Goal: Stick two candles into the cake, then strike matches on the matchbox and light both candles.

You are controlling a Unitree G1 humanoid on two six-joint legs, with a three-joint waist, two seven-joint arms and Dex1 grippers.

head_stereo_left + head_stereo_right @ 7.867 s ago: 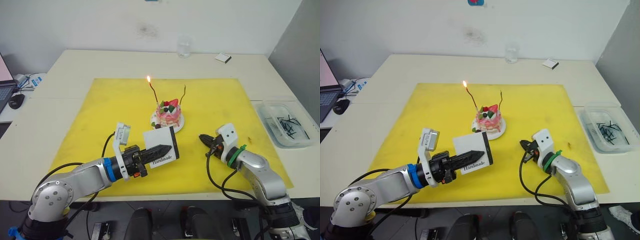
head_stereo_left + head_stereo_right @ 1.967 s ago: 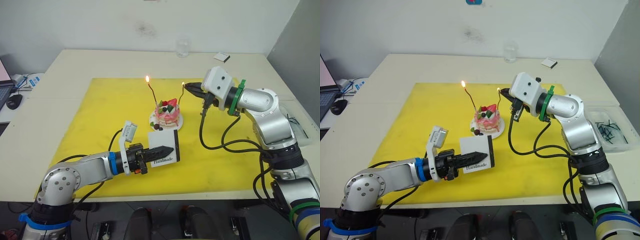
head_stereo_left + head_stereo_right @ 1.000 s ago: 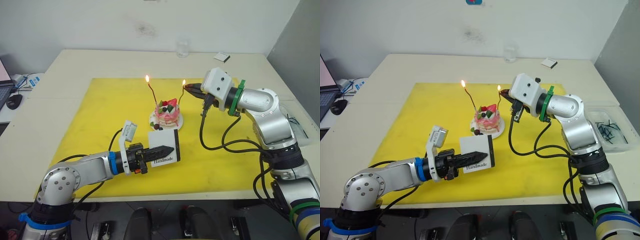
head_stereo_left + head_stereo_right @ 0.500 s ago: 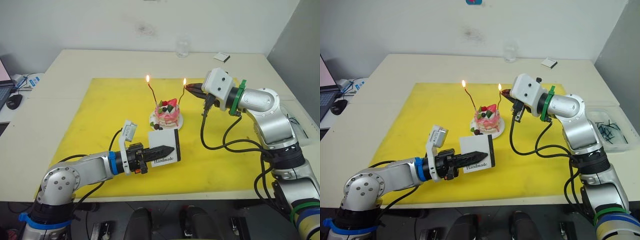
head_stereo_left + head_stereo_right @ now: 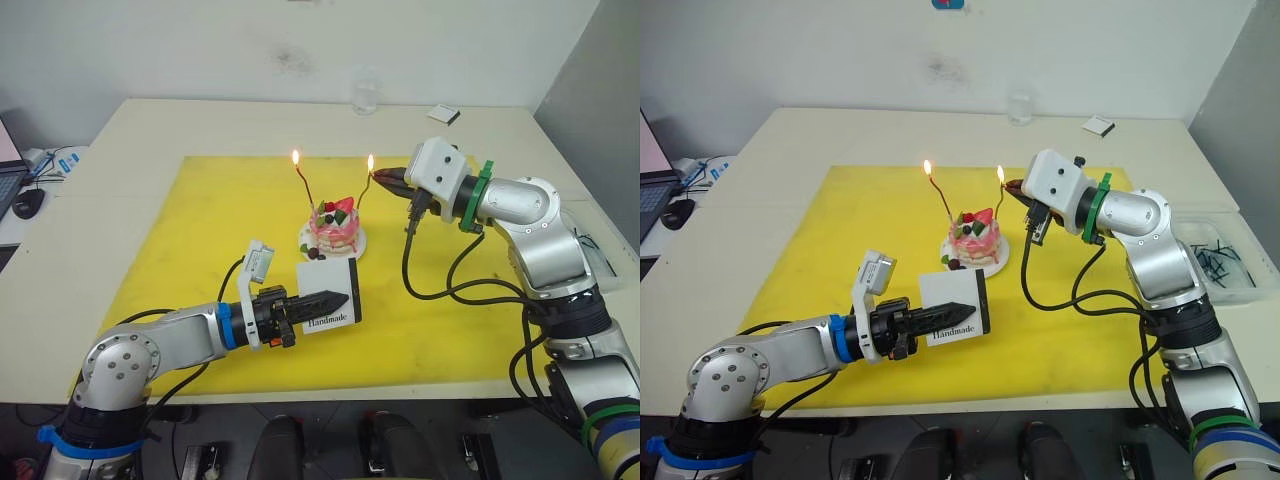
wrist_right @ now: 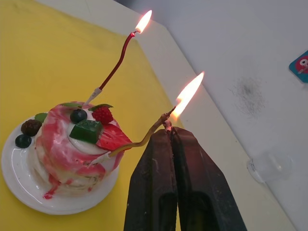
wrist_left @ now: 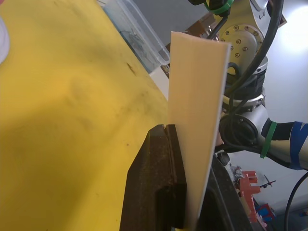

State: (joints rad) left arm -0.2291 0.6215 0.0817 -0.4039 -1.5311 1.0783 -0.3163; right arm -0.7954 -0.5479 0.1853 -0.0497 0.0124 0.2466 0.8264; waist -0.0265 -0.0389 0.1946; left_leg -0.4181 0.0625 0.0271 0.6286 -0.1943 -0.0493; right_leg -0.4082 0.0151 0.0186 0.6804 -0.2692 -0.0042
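The pink cake [image 5: 335, 226] sits on its white plate [image 6: 19, 169] on the yellow mat. Two thin wavy candles stand in it, and both burn: the left candle [image 5: 304, 187] and the right candle [image 6: 139, 140]. My right gripper [image 6: 168, 133] is shut on a match, of which a short stub shows at the fingertips. That stub sits against the right candle's burning tip, inside the flame. In front of the cake, my left gripper [image 5: 335, 297] is shut on the white "Handmade" matchbox [image 5: 330, 280] and holds it tilted above the mat.
The yellow mat [image 5: 200, 220] covers the middle of the pale table. A clear tray [image 5: 1222, 262] of dark matches lies at the right edge. At the back stand a clear glass [image 5: 365, 95] and a small white-and-dark box [image 5: 446, 115]. A mouse [image 5: 32, 202] lies far left.
The right gripper rose from the mat to the right candle's tip. That candle, unlit before, now burns with a growing flame. The gripper has edged slightly right. The left arm is still.
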